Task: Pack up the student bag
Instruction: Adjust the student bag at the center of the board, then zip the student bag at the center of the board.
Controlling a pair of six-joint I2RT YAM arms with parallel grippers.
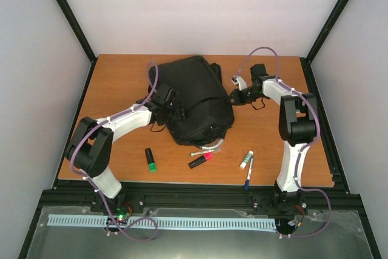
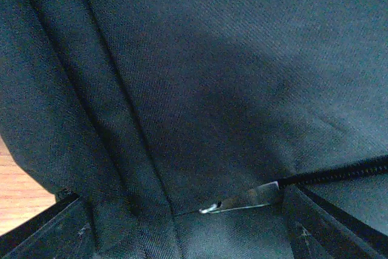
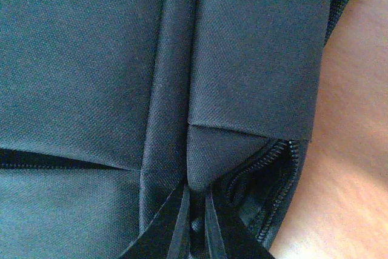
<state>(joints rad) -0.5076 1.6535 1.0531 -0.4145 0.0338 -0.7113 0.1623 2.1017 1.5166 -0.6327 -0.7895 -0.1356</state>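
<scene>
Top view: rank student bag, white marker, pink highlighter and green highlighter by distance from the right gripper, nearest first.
1. student bag: mid-table; the right gripper is shut on its right edge.
2. white marker: near edge, right of centre, almost straight below the gripper in this view.
3. pink highlighter: near edge, centre, just in front of the bag.
4. green highlighter: near edge, left side, by the left arm.

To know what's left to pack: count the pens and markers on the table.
5: green highlighter front left, pink highlighter and a thin whitish pen in front of the student bag, white marker and blue pen front right. The bag may hide more.
</scene>
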